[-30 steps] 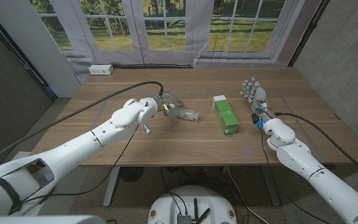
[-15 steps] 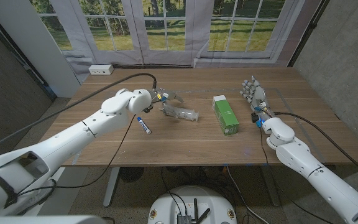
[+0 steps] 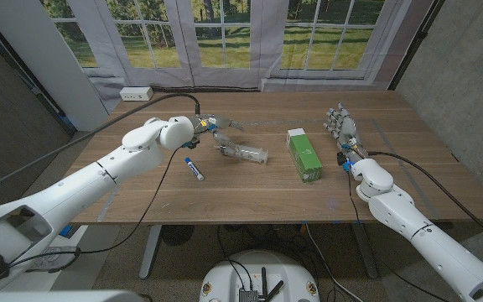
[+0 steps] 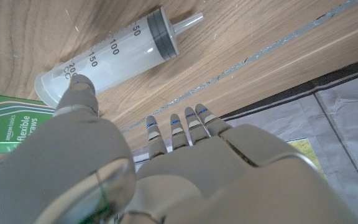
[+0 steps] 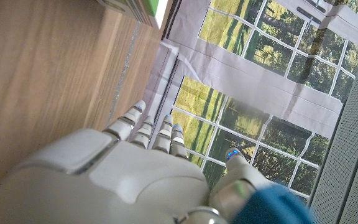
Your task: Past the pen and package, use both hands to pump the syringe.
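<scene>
— Looking down at the table (image 3: pixel 250 189), what sits closest to you?

— The pen (image 3: pixel 194 169), toward eight o'clock of the syringe (image 3: pixel 243 152). My right hand (image 3: pixel 342 127) stands at three o'clock beyond the green package (image 3: pixel 304 154), fingers straight and holding nothing.

— And the syringe?

— It lies flat at the table's middle, long axis running ten to four o'clock; which end is the tip I can't tell from above. My left hand (image 3: pixel 216 127) is at its ten o'clock end, fingers loose and gripping nothing. The wrist camera shows a fingertip (image 4: pixel 79 84) at the barrel's rim; contact is unclear.
</scene>
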`<action>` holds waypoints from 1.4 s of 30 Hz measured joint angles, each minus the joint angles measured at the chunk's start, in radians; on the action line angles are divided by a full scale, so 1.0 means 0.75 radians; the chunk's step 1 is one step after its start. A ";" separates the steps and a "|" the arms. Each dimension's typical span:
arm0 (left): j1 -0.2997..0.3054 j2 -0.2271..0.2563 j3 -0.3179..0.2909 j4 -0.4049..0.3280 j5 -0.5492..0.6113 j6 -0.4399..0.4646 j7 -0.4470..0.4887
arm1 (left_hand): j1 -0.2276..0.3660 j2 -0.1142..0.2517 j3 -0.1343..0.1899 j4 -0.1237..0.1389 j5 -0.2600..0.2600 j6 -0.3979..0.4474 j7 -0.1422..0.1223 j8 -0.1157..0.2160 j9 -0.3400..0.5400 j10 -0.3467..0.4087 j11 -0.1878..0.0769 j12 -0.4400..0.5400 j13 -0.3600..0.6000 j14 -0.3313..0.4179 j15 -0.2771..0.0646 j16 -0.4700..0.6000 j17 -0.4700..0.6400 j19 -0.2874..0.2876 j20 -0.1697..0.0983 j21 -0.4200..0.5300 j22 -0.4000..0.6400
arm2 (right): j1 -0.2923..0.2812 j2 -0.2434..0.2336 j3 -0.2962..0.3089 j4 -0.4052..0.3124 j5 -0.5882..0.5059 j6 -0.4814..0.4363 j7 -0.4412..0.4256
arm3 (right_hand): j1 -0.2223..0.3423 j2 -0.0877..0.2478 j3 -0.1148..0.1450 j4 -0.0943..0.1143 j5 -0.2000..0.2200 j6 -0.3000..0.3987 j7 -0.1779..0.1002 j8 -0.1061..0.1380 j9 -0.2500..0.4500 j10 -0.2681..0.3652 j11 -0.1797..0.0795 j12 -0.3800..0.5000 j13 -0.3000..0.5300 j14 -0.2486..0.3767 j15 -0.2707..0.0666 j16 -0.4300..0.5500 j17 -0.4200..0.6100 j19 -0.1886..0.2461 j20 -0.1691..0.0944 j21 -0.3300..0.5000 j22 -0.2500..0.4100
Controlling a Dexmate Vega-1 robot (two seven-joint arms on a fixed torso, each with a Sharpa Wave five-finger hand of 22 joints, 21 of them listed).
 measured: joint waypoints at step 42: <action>0.372 -0.114 -0.262 -0.045 -0.434 0.177 0.840 | -0.133 0.134 0.026 0.033 -0.005 -0.040 0.123 -0.001 0.000 -0.010 0.011 0.018 0.001 -0.022 -0.036 0.009 0.000 0.036 -0.012 0.011 0.000 | 0.030 0.031 -0.014 0.124 0.005 0.091 0.078 | 0.000 0.000 0.010 0.023 0.005 0.031 0.017 0.006 0.000 0.005 -0.005 0.000 0.000 0.036 -0.012 0.009 0.000 0.043 -0.014 0.006 0.000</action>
